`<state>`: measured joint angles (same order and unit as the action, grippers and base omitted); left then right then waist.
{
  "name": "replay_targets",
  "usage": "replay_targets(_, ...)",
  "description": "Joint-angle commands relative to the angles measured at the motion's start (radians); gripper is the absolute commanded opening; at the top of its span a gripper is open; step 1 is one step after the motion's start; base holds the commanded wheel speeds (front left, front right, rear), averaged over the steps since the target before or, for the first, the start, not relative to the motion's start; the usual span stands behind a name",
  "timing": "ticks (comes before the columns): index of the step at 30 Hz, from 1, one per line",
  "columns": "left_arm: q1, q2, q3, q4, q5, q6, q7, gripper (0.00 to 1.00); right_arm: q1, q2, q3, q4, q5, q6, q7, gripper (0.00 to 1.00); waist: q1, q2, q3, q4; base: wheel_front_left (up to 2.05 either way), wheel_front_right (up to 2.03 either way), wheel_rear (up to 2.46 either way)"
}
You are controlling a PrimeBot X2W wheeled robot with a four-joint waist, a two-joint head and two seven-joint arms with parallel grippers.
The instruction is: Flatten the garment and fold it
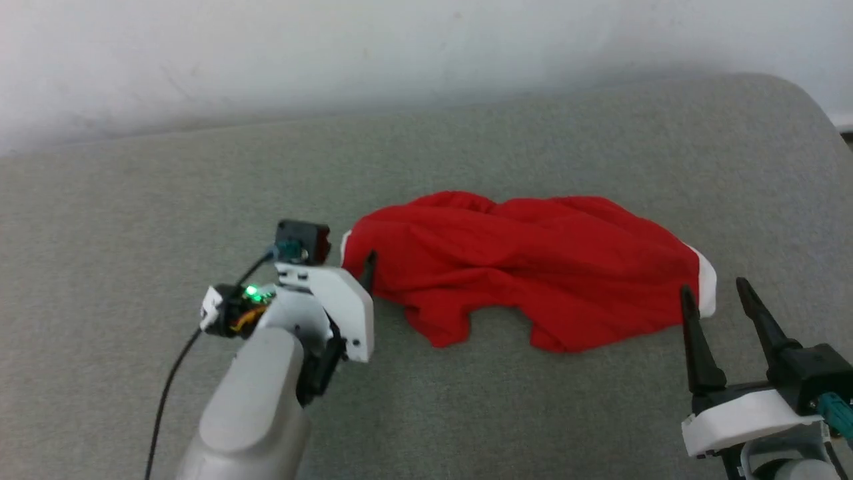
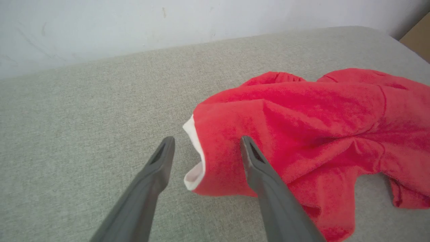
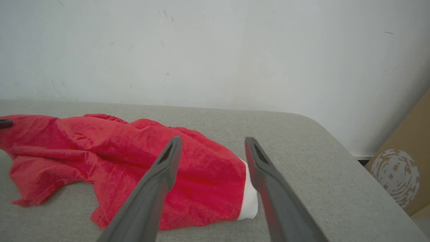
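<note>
Presently finds the garment [image 1: 526, 273] crumpled, red, white-edged; left end effector [image 2: 206, 141] and right end effector [image 1: 714, 288] spread at its ends.

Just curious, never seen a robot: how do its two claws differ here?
The left gripper is at the shorts' left end, the right gripper at their right end. From the head view, the left gripper's fingers are mostly hidden behind its wrist; the right gripper's both show. Both are open, holding nothing.
</note>
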<state>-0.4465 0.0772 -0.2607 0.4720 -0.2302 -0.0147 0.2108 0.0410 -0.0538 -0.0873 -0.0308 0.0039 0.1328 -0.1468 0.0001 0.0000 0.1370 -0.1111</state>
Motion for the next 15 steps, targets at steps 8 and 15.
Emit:
replay_targets(8, -0.096, 0.032, -0.002, 0.124, 0.012, 0.007, 0.061, 1.0, -0.029, 0.003, 0.021, 0.04, 0.025, -0.002, -0.031, 1.0, -0.0001, 0.0, 0.089, -0.069, 0.0, 0.0, 0.0)
replay_targets(15, -0.1, 0.022, 0.006, 0.169, -0.028, -0.028, -0.024, 0.0, -0.036, 0.003, 0.028, 0.072, 0.023, -0.002, -0.044, 1.0, -0.0001, 0.0, 0.084, -0.056, 0.0, 0.0, 0.0)
